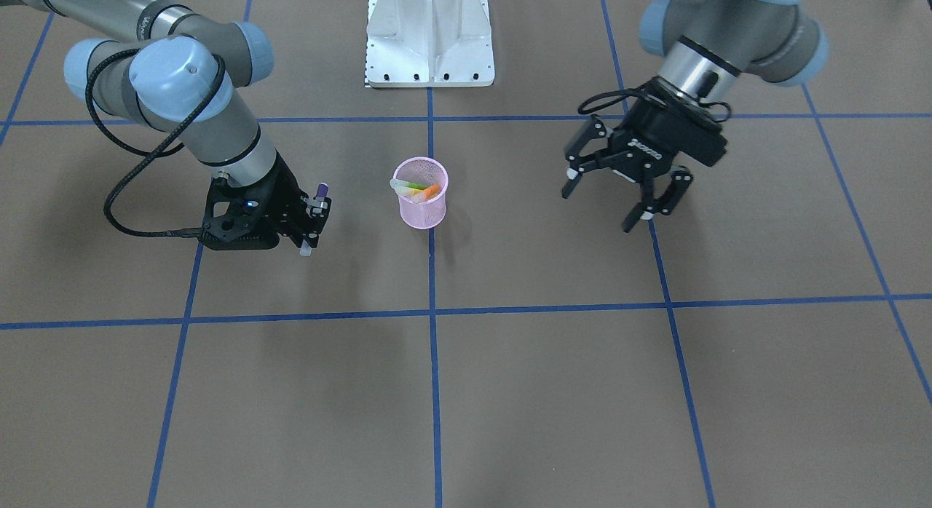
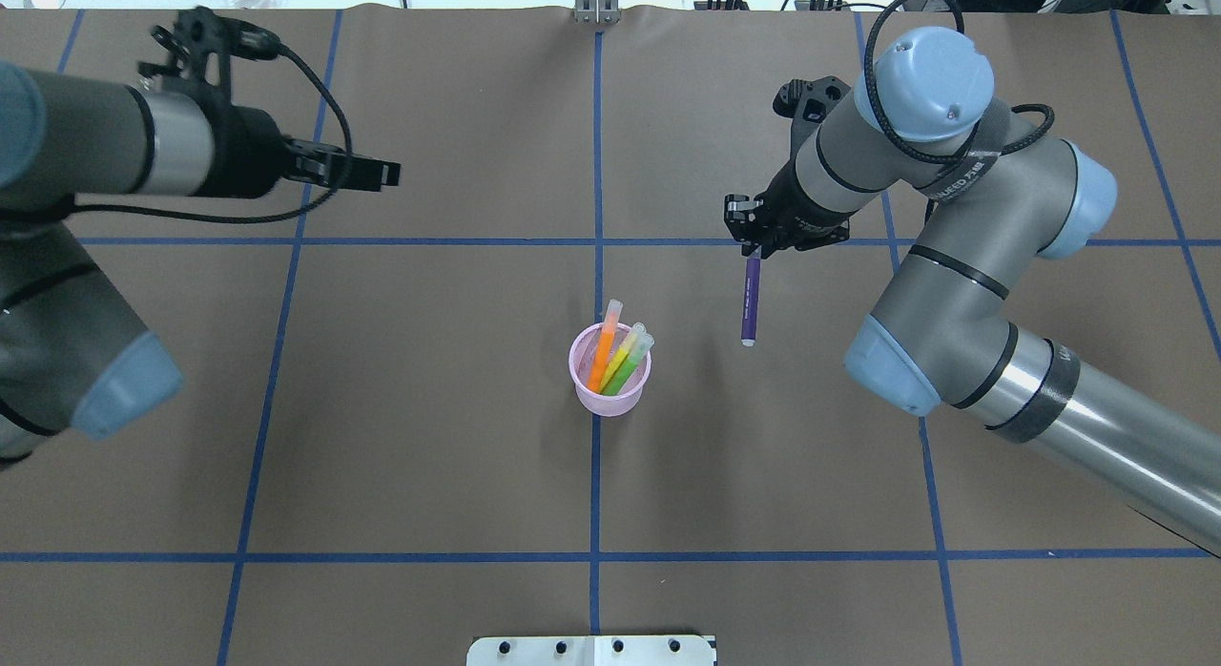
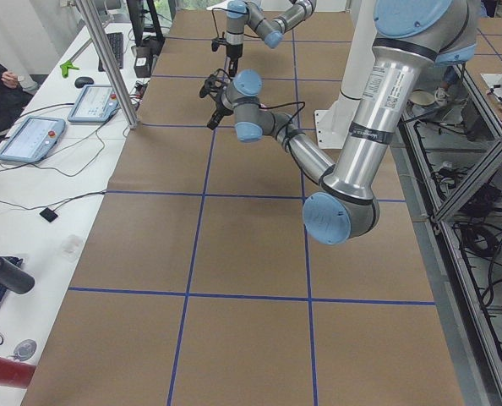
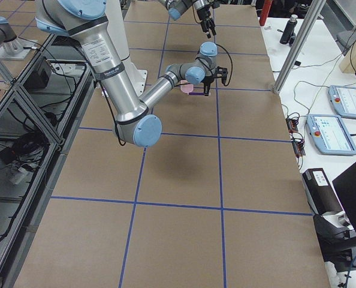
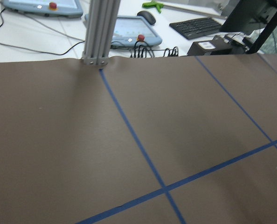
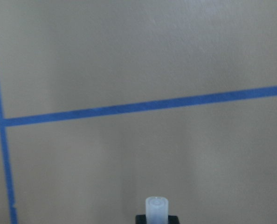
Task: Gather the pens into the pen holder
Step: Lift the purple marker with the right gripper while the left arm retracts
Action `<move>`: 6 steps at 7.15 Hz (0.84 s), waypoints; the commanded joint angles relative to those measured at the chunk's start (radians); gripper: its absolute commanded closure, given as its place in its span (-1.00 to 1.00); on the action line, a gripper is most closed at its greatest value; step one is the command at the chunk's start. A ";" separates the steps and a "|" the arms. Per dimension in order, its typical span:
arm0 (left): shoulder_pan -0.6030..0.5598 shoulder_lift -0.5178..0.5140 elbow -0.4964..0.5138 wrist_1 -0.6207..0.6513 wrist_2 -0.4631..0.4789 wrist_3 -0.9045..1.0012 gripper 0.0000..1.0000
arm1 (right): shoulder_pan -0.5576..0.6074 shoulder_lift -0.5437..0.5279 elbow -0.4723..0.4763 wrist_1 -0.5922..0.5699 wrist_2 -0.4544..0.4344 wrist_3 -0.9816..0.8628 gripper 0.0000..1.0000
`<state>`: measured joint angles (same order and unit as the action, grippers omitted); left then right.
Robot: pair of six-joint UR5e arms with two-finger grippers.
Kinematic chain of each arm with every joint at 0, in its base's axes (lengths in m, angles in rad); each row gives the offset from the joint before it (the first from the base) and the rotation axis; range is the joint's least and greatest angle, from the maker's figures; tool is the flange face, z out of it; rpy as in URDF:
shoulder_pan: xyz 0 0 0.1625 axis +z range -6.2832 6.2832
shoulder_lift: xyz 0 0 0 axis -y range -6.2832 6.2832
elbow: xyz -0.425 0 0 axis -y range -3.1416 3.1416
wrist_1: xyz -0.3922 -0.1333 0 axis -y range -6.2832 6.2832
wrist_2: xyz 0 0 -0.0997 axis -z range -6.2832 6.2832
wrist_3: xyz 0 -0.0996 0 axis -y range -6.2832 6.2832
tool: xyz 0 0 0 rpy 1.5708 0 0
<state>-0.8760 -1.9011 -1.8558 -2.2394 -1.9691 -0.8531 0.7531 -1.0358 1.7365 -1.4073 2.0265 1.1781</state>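
Observation:
The pink mesh pen holder stands upright at the table's middle. The orange pen, the yellow pen and the green pen lean inside it. My right gripper is shut on the purple pen and holds it above the table, beside the holder and apart from it. The pen's pale cap end shows in the right wrist view. My left gripper is open and empty, away from the holder on the other side.
A white robot base plate sits at the table's robot-side edge. Blue tape lines cross the brown table cover. Tablets and a keyboard lie on a side bench beyond the table end.

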 commanded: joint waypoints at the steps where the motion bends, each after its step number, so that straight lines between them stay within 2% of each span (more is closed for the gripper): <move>1: -0.144 0.100 0.013 0.075 -0.129 0.226 -0.99 | 0.000 0.008 0.113 0.020 -0.131 0.000 1.00; 3: -0.211 0.149 0.040 0.200 -0.174 0.404 -1.00 | -0.015 0.008 0.123 0.257 -0.266 0.002 1.00; 5: -0.268 0.182 0.088 0.207 -0.177 0.512 -1.00 | -0.111 0.003 0.126 0.396 -0.488 -0.082 1.00; 6: -0.274 0.182 0.107 0.207 -0.175 0.514 -1.00 | -0.136 0.005 0.126 0.451 -0.514 -0.110 1.00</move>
<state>-1.1342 -1.7246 -1.7736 -2.0368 -2.1440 -0.3637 0.6565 -1.0318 1.8612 -1.0327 1.5822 1.1120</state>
